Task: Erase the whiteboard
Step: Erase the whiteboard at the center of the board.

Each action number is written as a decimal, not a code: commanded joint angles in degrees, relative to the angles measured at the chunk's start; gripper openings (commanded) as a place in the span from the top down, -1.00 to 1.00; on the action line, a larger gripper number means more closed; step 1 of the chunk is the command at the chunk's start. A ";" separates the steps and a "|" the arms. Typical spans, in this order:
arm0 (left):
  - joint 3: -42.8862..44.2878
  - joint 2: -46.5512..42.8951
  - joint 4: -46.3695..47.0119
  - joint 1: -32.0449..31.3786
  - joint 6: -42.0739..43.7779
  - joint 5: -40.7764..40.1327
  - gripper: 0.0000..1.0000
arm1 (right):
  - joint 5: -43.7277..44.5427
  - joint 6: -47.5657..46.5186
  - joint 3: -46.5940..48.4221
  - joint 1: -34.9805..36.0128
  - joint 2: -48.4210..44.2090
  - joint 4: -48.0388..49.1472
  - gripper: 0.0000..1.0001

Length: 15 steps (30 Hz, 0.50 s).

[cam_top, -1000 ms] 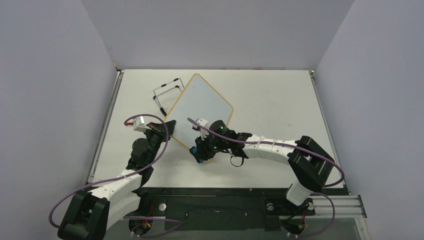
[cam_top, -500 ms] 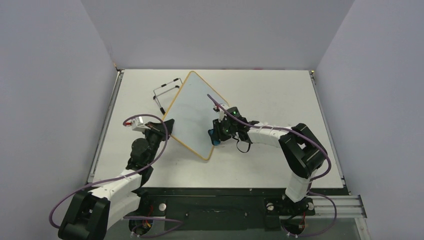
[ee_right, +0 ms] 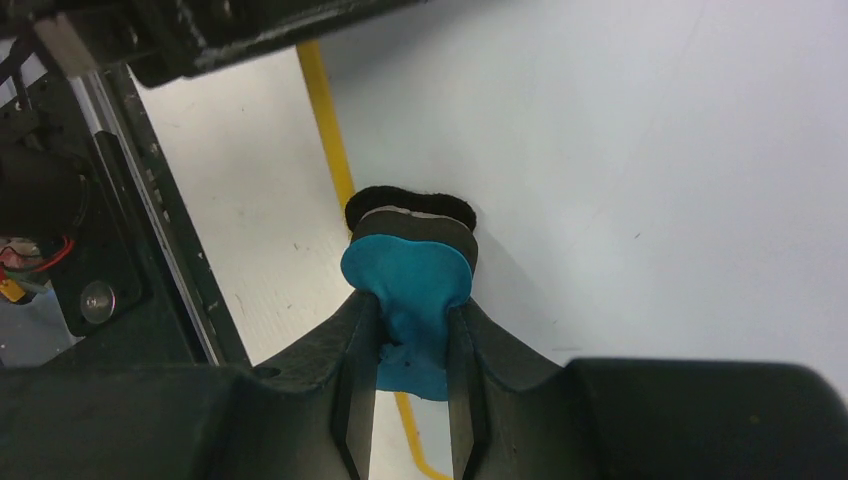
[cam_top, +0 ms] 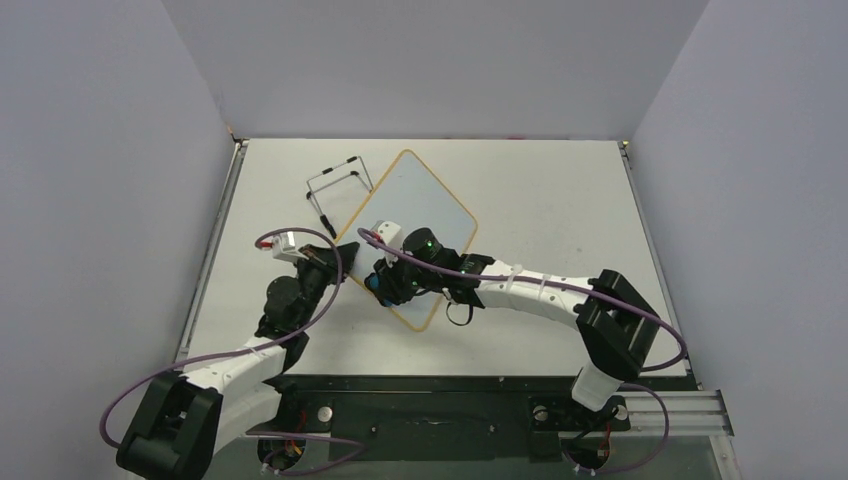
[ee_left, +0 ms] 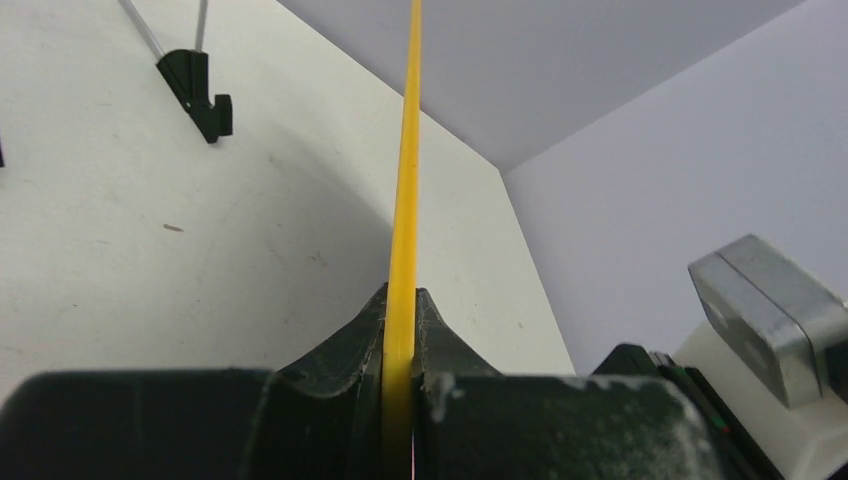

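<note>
Yellow-framed and glossy white, the whiteboard point(cam_top: 418, 200) sits left of centre on the pale worktop point(cam_top: 560, 200), turned corner-on like a diamond and worked by both arms. The left hand point(cam_top: 335, 262) is closed tight on the board's near-left edge. In the left wrist view, the thin yellow frame point(ee_left: 405, 200) runs straight up out of the pinched black fingers point(ee_left: 352, 340), with the left hand point(ee_left: 400, 300) clamped on either side of it.

The right arm reaches across from the right side, and the right hand point(cam_top: 385, 285) hovers over the lower part of the board. It is closed on a small blue eraser point(cam_top: 373, 284). The right wrist view shows the blue block point(ee_right: 408, 275) squeezed between the two fingers of the right hand point(ee_right: 412, 320). The eraser's dark felt end lies against the board's white face point(ee_right: 650, 150), just beside the yellow frame and near the board's lower-left edge.

Behind the board, toward the far left of the worktop, stands a thin silver wire stand point(cam_top: 335, 185). It is close to the board's upper-left edge — whether the two touch cannot be told. One of its black feet point(ee_left: 205, 95) shows in the left wrist view, resting on the scuffed worktop point(ee_left: 150, 250) to the left of the frame.
</note>
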 commanded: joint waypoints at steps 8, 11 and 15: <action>5.91 -0.39 12.38 -1.09 -8.43 12.36 1.00 | -3.35 -12.90 7.08 -6.60 1.08 -9.19 1.00; 6.59 1.14 13.56 -1.22 -9.26 14.60 1.00 | 2.77 -12.08 7.50 -9.87 2.00 -9.09 1.00; 7.55 2.70 14.11 -1.84 -9.47 17.12 1.00 | 9.85 -8.74 8.18 -16.60 3.32 -8.79 1.00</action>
